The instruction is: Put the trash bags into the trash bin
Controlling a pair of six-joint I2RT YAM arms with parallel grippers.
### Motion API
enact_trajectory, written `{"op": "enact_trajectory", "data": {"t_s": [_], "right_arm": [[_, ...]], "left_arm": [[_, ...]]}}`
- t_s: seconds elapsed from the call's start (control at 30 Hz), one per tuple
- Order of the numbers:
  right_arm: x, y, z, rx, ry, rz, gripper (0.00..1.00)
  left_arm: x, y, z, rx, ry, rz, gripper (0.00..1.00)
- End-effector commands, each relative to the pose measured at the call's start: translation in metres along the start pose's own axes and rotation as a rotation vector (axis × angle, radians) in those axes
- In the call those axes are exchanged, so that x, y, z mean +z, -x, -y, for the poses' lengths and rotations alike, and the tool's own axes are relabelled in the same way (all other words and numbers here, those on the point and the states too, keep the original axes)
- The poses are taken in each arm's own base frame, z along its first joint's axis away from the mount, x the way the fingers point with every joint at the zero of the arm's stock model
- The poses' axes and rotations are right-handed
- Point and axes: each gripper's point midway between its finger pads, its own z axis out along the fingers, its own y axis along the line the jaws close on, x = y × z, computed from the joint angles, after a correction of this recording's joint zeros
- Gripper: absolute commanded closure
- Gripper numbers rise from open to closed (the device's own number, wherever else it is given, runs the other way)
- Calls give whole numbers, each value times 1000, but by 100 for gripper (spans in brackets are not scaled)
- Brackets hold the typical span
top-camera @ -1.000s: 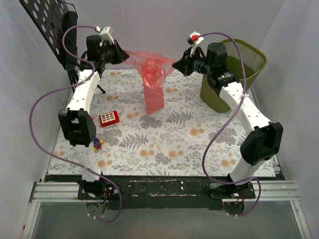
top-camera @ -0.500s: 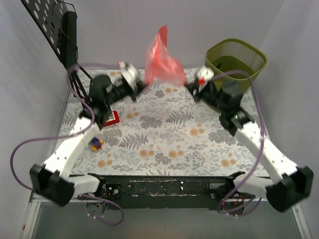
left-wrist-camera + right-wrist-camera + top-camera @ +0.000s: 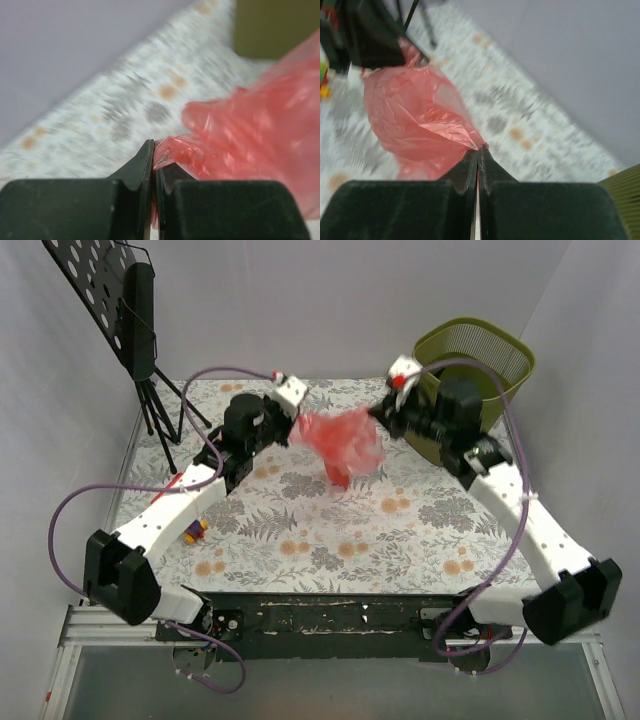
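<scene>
Bench (image 3: 400,530) floral; bin (image 3: 487,352) upright at far right corner, stand (image 3: 95,280) far left | left arm (image 3: 190,495) and right arm (image 3: 520,510) stretched high, wrists facing across mid-bench | bag (image 3: 342,438) bunched between them, just left of bin, outside it | left jaws clamped on bag edge; right jaws likewise | toy (image 3: 193,530) near left arm

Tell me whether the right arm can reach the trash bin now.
Probably yes: the right arm has its jaws beside the trash bin, nothing between. But both arms grip the red bag, so the left arm would have to follow.
</scene>
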Motion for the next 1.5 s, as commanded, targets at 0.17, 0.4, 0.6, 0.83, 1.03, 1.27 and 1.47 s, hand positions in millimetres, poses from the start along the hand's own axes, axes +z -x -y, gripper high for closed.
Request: {"op": "enact_trajectory", "data": {"t_s": [0.17,0.4,0.6,0.83,1.03,1.27,1.47], "right_arm": [[-15,289,158,-124,-399,607,99],[14,84,55,-155,-203,209,99],[-39,-114,-46,-33,33,-172,99],[-38,-42,-21,16,-41,-52,99],[-46,22,69,206,-285,51,99],[-24,-109,22,518,-52,-442,99],[-40,-43,6,413,-22,-188,99]], "left_arm": [[-54,278,-184,-168,675,643,100],[-56,210,-27,173,32,625,100],[-63,-134,90,207,-460,-337,100],[-52,-47,50,114,-178,-76,100],[-55,-2,1,92,57,44,100],[-80,-114,106,-125,-571,-515,100],[-48,-49,66,-195,-340,-383,100]]}}
